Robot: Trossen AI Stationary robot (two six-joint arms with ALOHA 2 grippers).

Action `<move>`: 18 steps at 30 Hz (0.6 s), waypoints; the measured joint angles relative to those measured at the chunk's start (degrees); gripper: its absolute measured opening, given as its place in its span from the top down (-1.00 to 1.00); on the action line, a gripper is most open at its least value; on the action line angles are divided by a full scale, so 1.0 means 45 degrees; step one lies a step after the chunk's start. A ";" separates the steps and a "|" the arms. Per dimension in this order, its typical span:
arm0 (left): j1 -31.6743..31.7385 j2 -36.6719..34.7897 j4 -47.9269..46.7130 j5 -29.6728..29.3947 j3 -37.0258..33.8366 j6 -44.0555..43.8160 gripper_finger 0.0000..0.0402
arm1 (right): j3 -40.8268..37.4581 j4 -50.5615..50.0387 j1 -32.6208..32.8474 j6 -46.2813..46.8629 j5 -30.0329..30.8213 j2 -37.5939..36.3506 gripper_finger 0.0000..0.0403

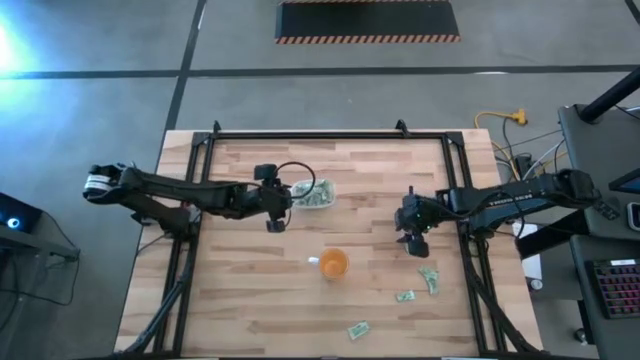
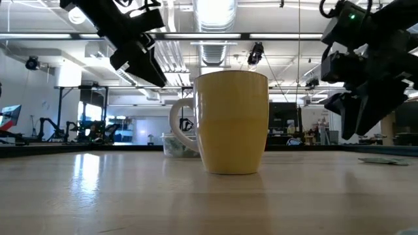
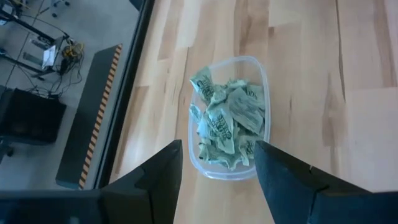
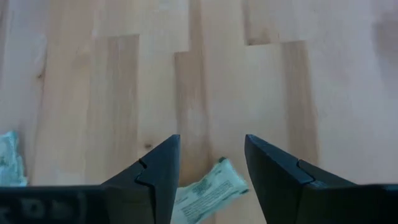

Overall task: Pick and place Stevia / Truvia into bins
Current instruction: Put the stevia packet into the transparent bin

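Observation:
The clear tub (image 1: 313, 193) stands on the table at the far middle and holds several pale green and white sachets (image 3: 229, 123). My left gripper (image 1: 275, 215) hovers just left and near of the tub, open and empty; the tub lies ahead of its fingers (image 3: 217, 180). My right gripper (image 1: 418, 243) hovers open and empty at the table's right. A loose sachet (image 4: 205, 193) lies flat on the wood below and between its fingers. Three loose sachets lie flat near the right front: one (image 1: 429, 277), a second (image 1: 405, 296) and a third (image 1: 358, 329).
The orange cup (image 1: 333, 264) stands upright at the table's middle, its handle (image 2: 177, 123) toward the left. A black frame (image 1: 330, 135) runs around the table's edges. Bare wood lies at the left front.

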 joint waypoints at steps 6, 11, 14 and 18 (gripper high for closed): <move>0.0000 0.0126 0.0095 -0.0005 -0.0206 -0.0174 0.09 | 0.0017 -0.0317 0.1144 0.0448 0.1415 -0.0005 0.22; 0.0000 0.0126 0.0111 -0.0010 -0.0206 -0.0306 0.09 | 0.0085 -0.0401 0.1488 0.0546 0.1934 -0.0124 0.29; 0.0000 0.0126 0.0116 -0.0010 -0.0206 -0.0306 0.09 | 0.0208 -0.0391 0.1646 0.0603 0.1863 -0.0526 0.33; 0.0000 0.0126 0.0349 -0.0024 -0.0206 -0.0320 0.09 | 0.0455 -0.0394 0.1910 0.0639 0.1830 -0.1562 0.38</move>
